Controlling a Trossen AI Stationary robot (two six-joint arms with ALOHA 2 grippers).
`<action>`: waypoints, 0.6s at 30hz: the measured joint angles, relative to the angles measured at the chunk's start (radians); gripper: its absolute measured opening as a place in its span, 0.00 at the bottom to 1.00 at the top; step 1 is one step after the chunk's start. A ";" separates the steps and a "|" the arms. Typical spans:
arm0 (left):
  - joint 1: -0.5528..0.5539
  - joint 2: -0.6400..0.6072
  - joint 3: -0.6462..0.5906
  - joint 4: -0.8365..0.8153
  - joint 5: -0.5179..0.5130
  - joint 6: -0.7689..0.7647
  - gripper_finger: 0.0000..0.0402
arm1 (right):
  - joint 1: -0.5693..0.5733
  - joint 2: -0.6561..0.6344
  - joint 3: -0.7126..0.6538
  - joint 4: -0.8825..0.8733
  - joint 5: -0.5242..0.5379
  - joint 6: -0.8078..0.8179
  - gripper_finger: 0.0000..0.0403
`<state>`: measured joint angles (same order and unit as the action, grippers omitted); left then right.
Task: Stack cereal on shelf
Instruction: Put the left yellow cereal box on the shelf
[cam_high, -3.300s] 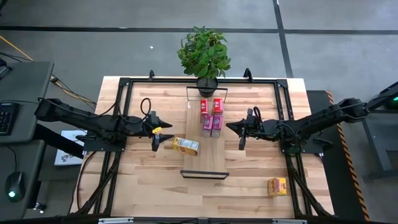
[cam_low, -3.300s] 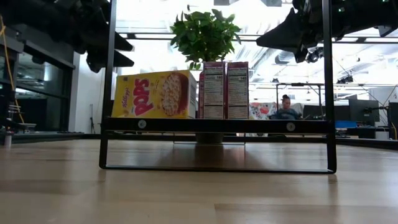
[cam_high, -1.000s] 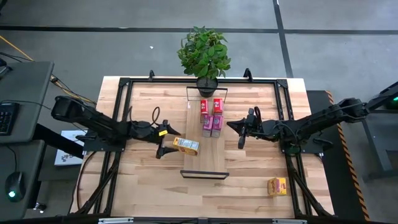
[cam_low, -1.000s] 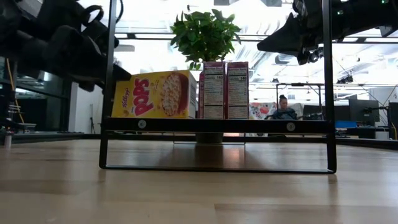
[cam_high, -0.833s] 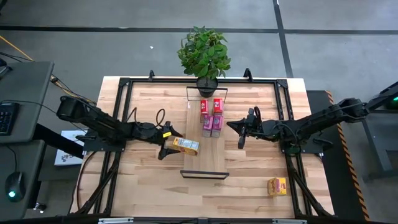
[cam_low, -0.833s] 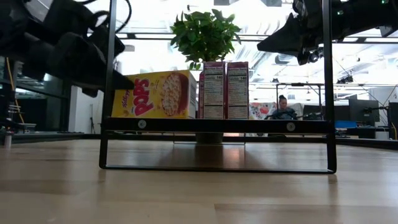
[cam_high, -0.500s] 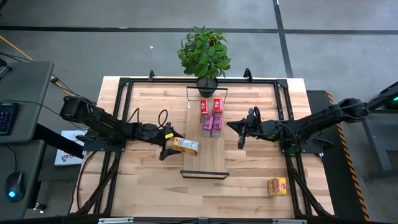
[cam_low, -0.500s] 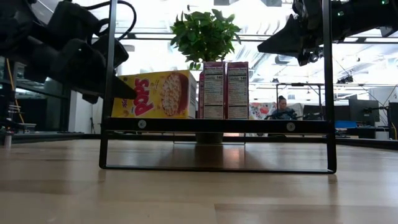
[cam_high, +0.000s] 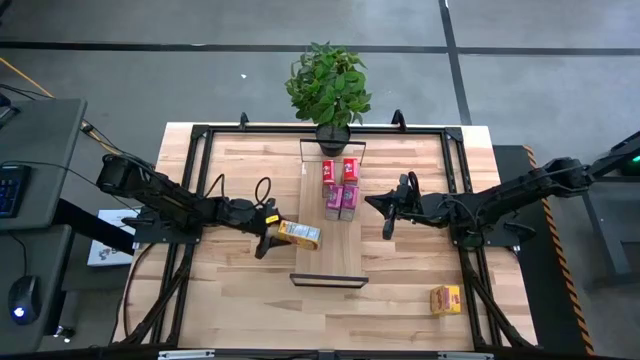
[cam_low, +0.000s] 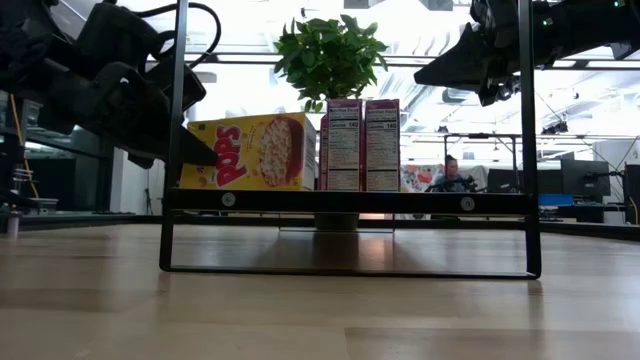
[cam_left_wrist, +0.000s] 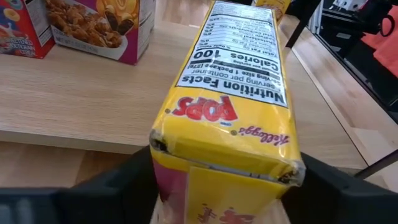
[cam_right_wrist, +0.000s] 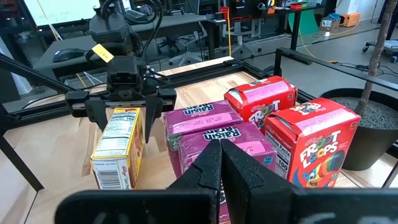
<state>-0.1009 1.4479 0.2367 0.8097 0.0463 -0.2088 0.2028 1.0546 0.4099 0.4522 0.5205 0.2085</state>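
At desk front: loose yellow box (cam_high: 445, 299), off shelf.
Mid shelf (cam_high: 330, 262): left gripper (cam_high: 268, 233) jaws straddle the Pops box (cam_left_wrist: 227, 124) end, closing; contact unclear.
Right gripper (cam_high: 385, 216): jaws pressed together, empty, beside shelf.
Risk: off-centre pinch could tip Pops box off the shelf edge.
Far shelf: pink boxes (cam_high: 339, 202), red boxes (cam_high: 338, 169), upright.

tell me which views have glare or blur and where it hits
Low view: bright backlight from the ceiling lights washes out the room behind the leafy green potted plant, leaving the dark left gripper in silhouette. Left wrist view: the yellow cardboard cereal box is sharp, its near bottom end blurred. High view: even light, no glare.
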 joint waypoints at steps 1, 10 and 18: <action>0.000 0.000 0.000 0.000 0.000 0.000 0.62 | 0.000 0.000 0.000 0.000 0.000 0.000 0.00; 0.000 -0.020 -0.001 -0.004 0.046 -0.013 0.41 | 0.000 0.000 0.000 0.000 0.000 0.000 0.00; 0.000 -0.142 0.028 -0.076 0.054 -0.073 0.33 | 0.000 0.000 0.000 0.043 -0.015 0.000 0.00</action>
<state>-0.1009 1.3062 0.2650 0.7334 0.1007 -0.2821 0.2028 1.0546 0.4099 0.4948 0.5052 0.2081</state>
